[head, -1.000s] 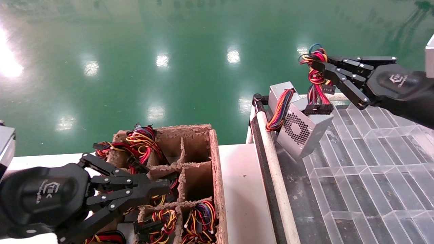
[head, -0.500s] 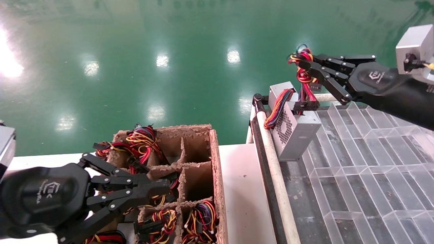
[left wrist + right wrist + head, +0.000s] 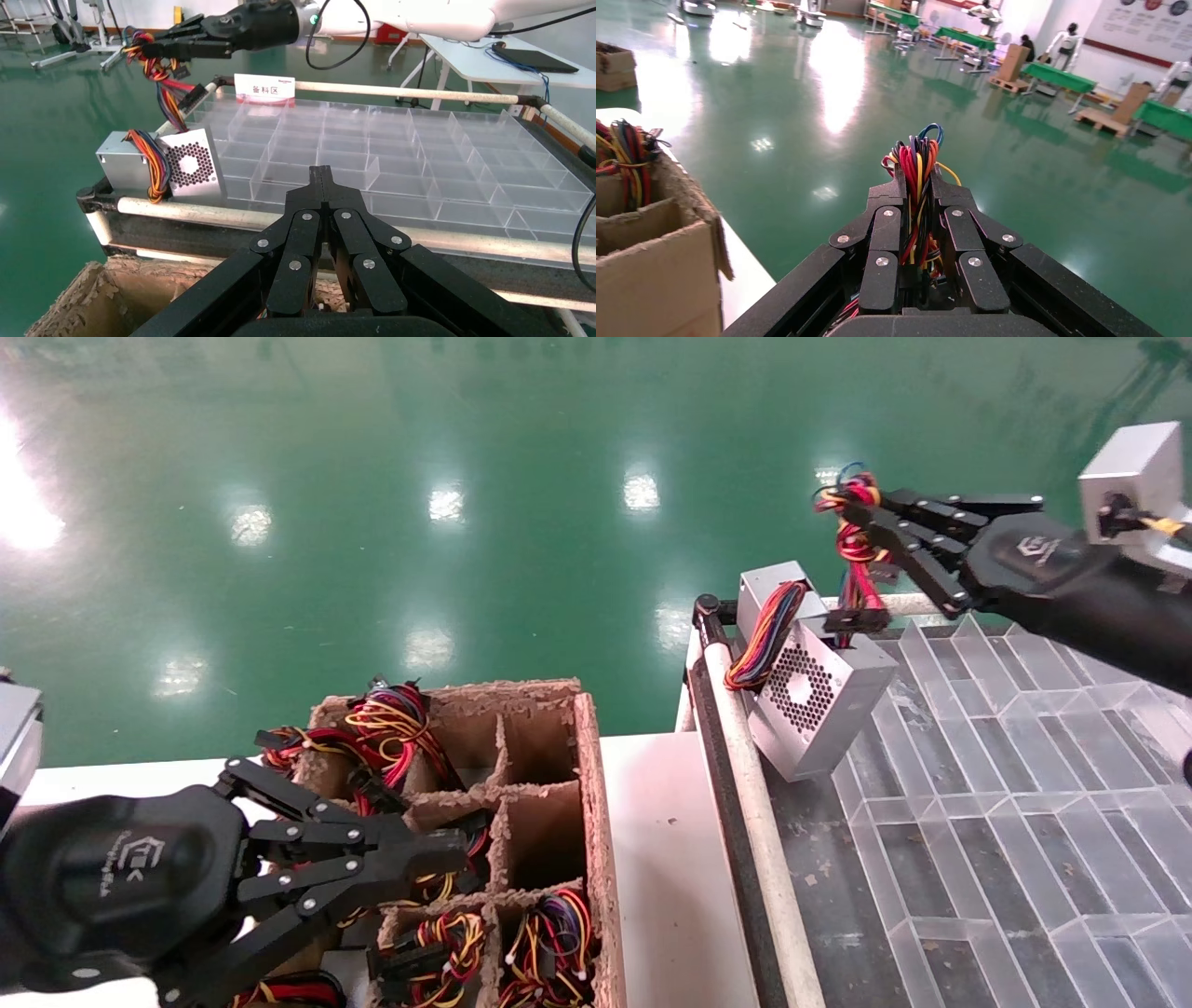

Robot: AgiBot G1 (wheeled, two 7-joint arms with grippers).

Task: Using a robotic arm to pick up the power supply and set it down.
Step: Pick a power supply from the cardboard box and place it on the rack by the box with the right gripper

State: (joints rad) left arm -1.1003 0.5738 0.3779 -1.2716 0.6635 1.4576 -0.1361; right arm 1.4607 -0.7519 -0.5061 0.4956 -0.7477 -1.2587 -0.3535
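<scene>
Left gripper (image 3: 447, 859) parked over the cardboard divider box (image 3: 596, 784), fingers pressed together, holding nothing. Power supply (image 3: 819, 705) hangs tilted at the near-left corner of the clear compartment tray (image 3: 1024, 784), beside another grey box (image 3: 765, 587). My right gripper (image 3: 861, 519) is clamped on its wire bundle (image 3: 852, 561), not the case. Best bet: lower slowly, let the case settle flat before letting go, since it can swing. Can't tell if its bottom edge touches the tray yet.

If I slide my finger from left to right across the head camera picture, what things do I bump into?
Left gripper → cardboard box full of wire bundles → white rail → power supply → clear divider tray → right gripper, fingers pinching the power supply's wires.
</scene>
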